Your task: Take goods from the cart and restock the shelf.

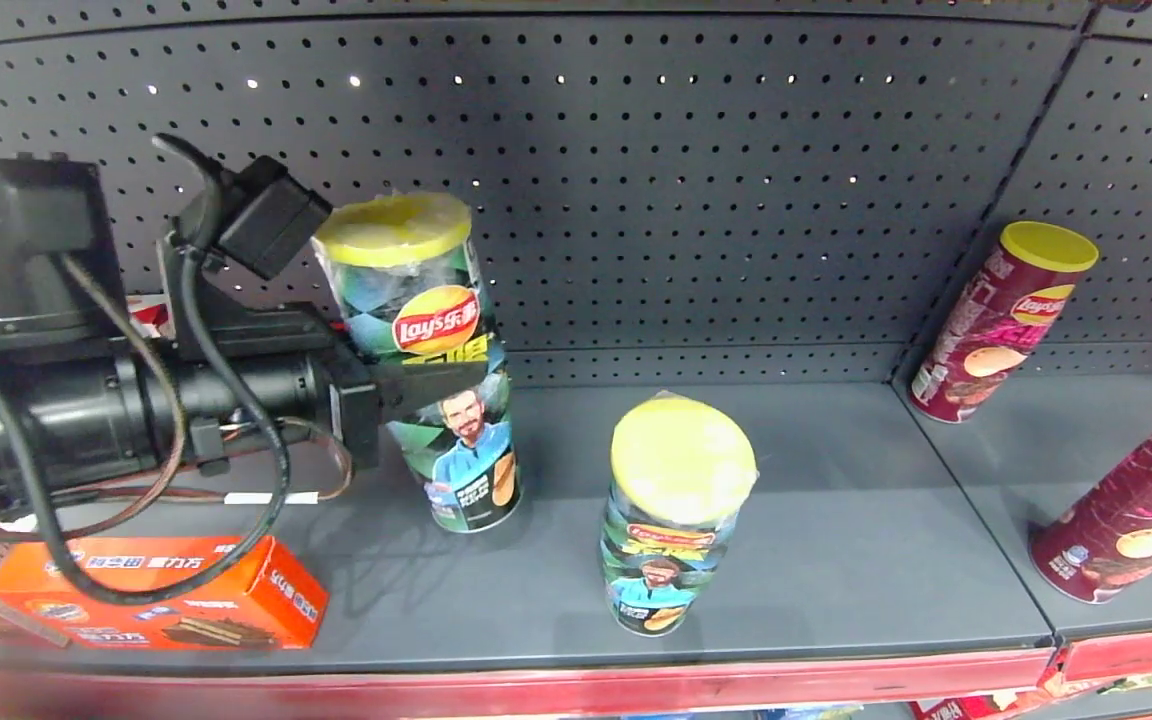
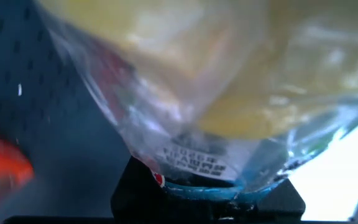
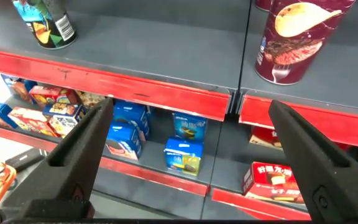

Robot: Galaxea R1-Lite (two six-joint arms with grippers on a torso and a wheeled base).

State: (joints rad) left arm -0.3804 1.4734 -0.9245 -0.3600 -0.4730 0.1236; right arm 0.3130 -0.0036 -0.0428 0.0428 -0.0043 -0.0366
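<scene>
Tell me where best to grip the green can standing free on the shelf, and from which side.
Grip the green can on its round wall near mid-height, coming from the shelf's open front, one finger on each side. It stands upright with free space around it; its wide yellow lid looks too broad for a top grip.

Covered and cropped parts
Left of centre in the head view, the left gripper (image 1: 436, 372) lays a dark finger over a band of the green cardboard crisp tube with yellow lid (image 1: 414, 300). At lower right, the frame edge cuts a maroon crisp tube (image 1: 1131, 515).
</scene>
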